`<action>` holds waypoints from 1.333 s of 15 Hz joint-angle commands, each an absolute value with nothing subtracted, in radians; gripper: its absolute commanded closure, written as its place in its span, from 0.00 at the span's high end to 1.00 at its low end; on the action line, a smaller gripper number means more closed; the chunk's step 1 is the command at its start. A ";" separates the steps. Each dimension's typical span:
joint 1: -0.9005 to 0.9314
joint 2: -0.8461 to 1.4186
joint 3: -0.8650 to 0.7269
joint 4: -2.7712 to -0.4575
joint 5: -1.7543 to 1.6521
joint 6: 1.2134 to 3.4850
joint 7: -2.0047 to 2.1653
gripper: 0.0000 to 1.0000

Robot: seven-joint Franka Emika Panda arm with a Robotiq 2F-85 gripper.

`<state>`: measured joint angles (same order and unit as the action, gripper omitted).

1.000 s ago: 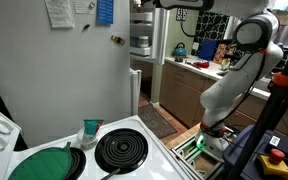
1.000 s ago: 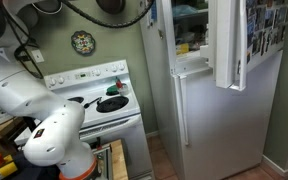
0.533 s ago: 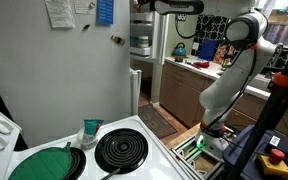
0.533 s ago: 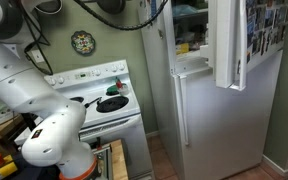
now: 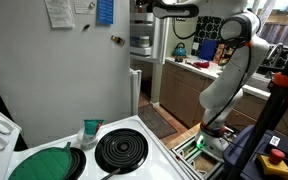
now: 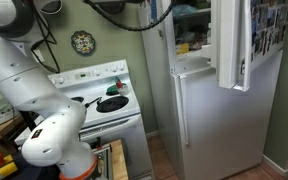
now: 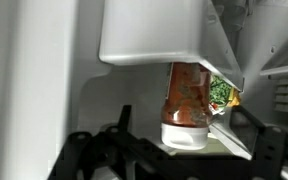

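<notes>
Gripper (image 7: 172, 160) jaws spread wide, holding nothing. Just past them, the sauce bottle (image 7: 187, 105) stands cap-up in a white fridge bin (image 7: 149, 35), in line with the gap and untouched. Since 0.5 s ago the elbow (image 5: 234, 25) has shifted toward the fridge (image 5: 74, 80). The arm (image 5: 224, 70) reaches nearly level into the opening.

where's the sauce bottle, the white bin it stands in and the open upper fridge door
sauce bottle (image 7: 187, 95): wrist view, on its reddish body.
white bin (image 7: 149, 35): wrist view, on its front wall.
upper fridge door (image 6: 230, 45): in an exterior view, on its white inner side.
</notes>
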<state>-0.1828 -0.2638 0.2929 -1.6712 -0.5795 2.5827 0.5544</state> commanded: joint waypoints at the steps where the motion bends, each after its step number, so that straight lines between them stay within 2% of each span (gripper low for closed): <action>1: -0.177 -0.248 0.273 -1.659 -0.627 2.592 0.597 1.00; 6: -0.165 -0.262 0.231 -1.676 -0.597 2.592 0.583 1.00; 20: -0.124 -0.113 0.210 -1.540 -0.621 2.576 0.653 0.99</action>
<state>-0.1633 -0.1561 0.2333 -1.5881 -0.6050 2.5830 0.6253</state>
